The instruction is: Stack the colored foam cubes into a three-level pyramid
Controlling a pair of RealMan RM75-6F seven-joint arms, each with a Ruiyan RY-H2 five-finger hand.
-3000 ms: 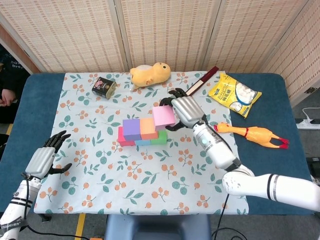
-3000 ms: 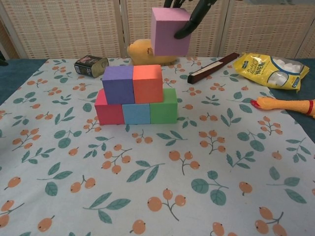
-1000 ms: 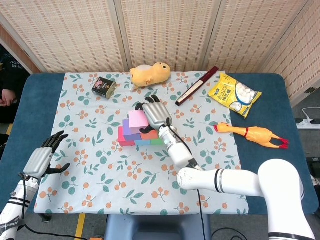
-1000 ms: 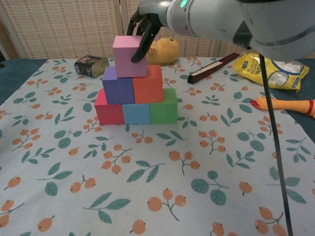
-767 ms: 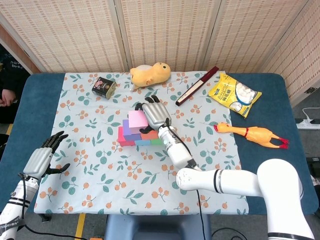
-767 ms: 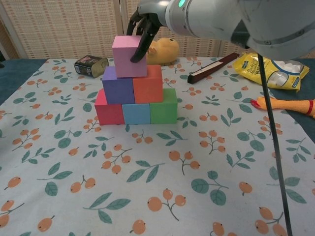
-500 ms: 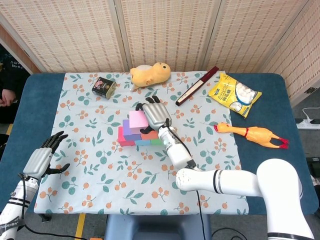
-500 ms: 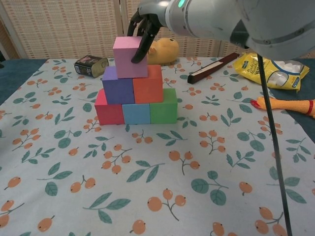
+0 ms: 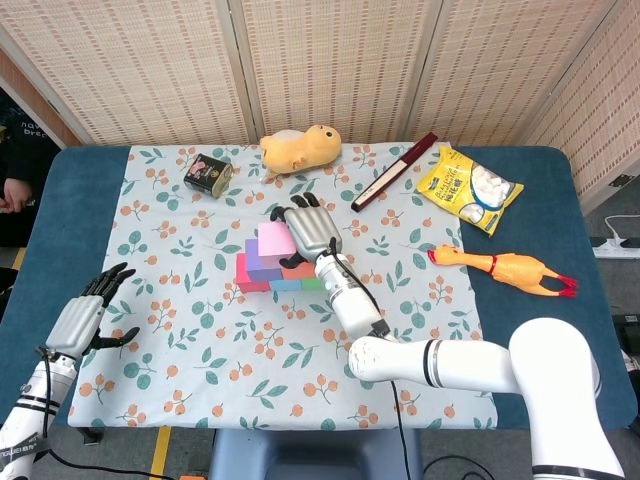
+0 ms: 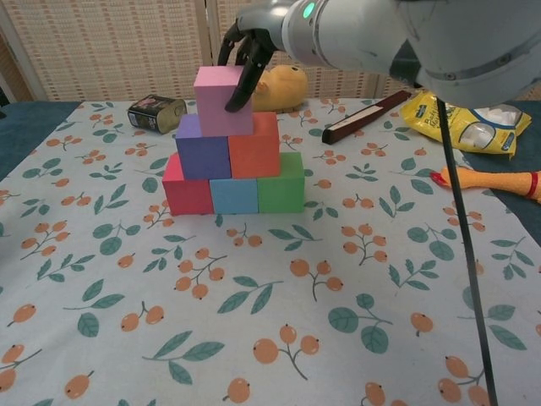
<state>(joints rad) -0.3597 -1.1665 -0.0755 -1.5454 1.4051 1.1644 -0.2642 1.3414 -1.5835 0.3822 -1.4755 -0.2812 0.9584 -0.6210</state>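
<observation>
A stack of foam cubes stands mid-cloth. Its bottom row is a red cube (image 10: 185,192), a light blue cube (image 10: 234,194) and a green cube (image 10: 282,183). On them sit a purple cube (image 10: 203,149) and an orange cube (image 10: 254,145). A pink cube (image 10: 222,101) (image 9: 273,239) rests on top, across the purple and orange ones. My right hand (image 10: 247,52) (image 9: 310,229) grips the pink cube from the right, thumb on its front face, fingers behind it. My left hand (image 9: 88,313) hovers open at the table's near left edge, far from the stack.
At the back lie a dark tin (image 9: 207,172), a yellow plush toy (image 9: 299,148), a dark flat stick (image 9: 392,170) and a yellow snack bag (image 9: 469,187). A rubber chicken (image 9: 502,267) lies on the blue table to the right. The floral cloth (image 9: 250,350) covers the middle.
Three seconds ago my right hand held the pink cube in the air to the right of the stack; it carried it left and set it on top. Over the last second almost nothing moved.
</observation>
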